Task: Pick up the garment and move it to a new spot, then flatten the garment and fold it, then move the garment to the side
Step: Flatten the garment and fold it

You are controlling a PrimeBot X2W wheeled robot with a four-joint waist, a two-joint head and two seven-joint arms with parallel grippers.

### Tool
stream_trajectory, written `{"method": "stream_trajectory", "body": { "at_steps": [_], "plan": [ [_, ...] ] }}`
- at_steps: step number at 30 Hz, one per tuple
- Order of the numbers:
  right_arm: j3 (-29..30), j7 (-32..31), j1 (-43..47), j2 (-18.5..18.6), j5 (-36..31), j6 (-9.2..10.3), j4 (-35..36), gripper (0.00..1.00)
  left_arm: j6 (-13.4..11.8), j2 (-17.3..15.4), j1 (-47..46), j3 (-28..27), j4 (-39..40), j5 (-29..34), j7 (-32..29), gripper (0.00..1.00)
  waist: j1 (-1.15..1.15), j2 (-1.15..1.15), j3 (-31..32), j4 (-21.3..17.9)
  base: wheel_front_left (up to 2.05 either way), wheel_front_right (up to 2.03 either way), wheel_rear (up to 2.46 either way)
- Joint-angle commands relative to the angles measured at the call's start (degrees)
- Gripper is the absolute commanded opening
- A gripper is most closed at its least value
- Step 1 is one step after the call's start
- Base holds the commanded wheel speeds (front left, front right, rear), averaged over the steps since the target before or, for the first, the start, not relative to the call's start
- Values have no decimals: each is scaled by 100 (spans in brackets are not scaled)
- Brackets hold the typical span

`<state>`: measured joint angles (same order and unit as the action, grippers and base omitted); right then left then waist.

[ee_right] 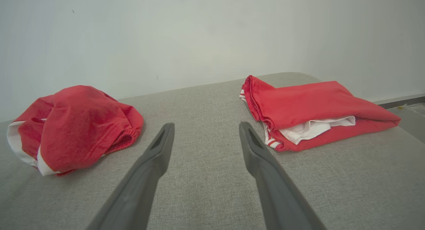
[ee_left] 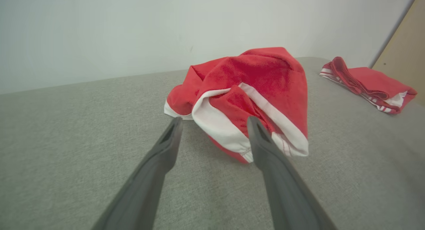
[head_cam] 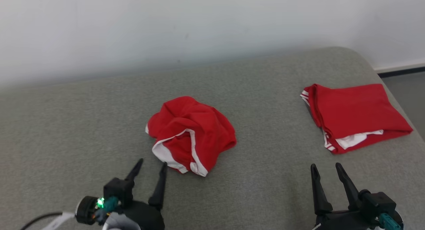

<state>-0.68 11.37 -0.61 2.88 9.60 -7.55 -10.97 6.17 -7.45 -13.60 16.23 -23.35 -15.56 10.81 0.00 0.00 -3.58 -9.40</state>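
Observation:
A crumpled red garment with white trim lies bunched in the middle of the grey cushioned surface. My left gripper is open just short of the heap's near left edge, its right fingertip almost at the white hem. In the left wrist view the garment sits right beyond the spread fingers of the left gripper. My right gripper stands open at the lower right with nothing between its fingers. The right wrist view has the right gripper over bare fabric and the heap off to the left.
A second red garment, folded flat with white showing at its edge, lies at the right end of the surface, also seen as the folded garment. A pale wall runs behind. The surface drops off at the right edge.

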Motion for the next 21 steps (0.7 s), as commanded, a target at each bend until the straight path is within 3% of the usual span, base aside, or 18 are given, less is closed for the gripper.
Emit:
{"method": "stream_trajectory", "body": {
  "at_steps": [1,11,15,16,17,21],
  "plan": [
    [-15,33,-86,1,22,15,-13,100,-108,31,-169,-50,-138,20,-59,100,0,0,-184,-283,0,0,0],
    [-69,80,-167,1,36,15,-57,100,-736,125,-1007,-577,-1364,-374,-437,100,0,0,-368,-641,0,0,0],
    [-65,91,-194,1,10,15,-81,100,-782,85,-1292,-635,-1737,-401,-470,100,0,0,-393,-644,0,0,0],
    [-76,90,-202,1,-4,15,-83,100,-746,92,-1363,-619,-1813,-417,-456,46,0,0,-391,-637,0,0,0],
    [-93,87,-209,1,-19,15,-82,100,-687,85,-1435,-591,-1878,-410,-429,0,0,0,-389,-627,0,0,0],
    [-110,74,-205,1,-35,15,-83,100,-554,91,-1644,-580,-1956,-442,-172,0,0,0,-350,-589,0,0,0]
  ]
}}
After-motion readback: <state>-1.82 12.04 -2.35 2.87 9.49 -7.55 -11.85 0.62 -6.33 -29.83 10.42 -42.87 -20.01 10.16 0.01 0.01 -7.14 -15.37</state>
